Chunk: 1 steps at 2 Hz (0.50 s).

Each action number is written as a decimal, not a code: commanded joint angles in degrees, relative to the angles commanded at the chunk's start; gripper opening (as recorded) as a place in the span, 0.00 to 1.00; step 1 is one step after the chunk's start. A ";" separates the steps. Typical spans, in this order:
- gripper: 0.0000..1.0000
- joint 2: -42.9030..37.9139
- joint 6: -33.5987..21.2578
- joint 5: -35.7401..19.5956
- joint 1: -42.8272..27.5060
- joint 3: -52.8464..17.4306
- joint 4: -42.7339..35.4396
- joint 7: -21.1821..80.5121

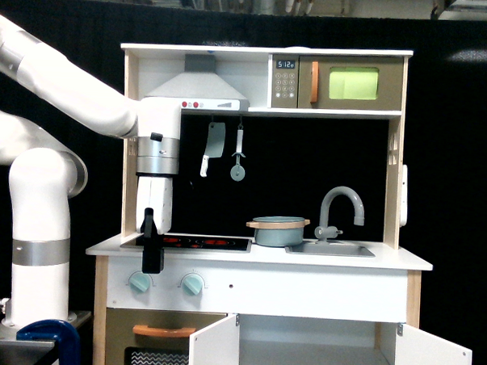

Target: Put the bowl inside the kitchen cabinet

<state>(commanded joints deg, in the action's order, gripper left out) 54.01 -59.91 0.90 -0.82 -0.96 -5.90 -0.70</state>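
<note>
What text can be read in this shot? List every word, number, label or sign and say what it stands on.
"5:12" on the small lit display at the top of the microwave's control panel.
The keypad buttons below that display carry marks too small to read.
No brand, label or sign can be read on the toy kitchen, the bowl or the robot arm.

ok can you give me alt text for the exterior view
A white robot arm hangs its black gripper over the front edge of a toy kitchen's counter, at the exterior view's left, well apart from the bowl sitting between the stove and the sink. Below, the cabinet stands with both white doors open.
</note>
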 joint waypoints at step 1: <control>1.00 0.12 -0.24 -0.02 0.02 0.02 -0.13 0.01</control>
<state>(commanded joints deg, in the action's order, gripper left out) 54.12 -60.15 0.88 -0.80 -0.94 -6.03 -0.69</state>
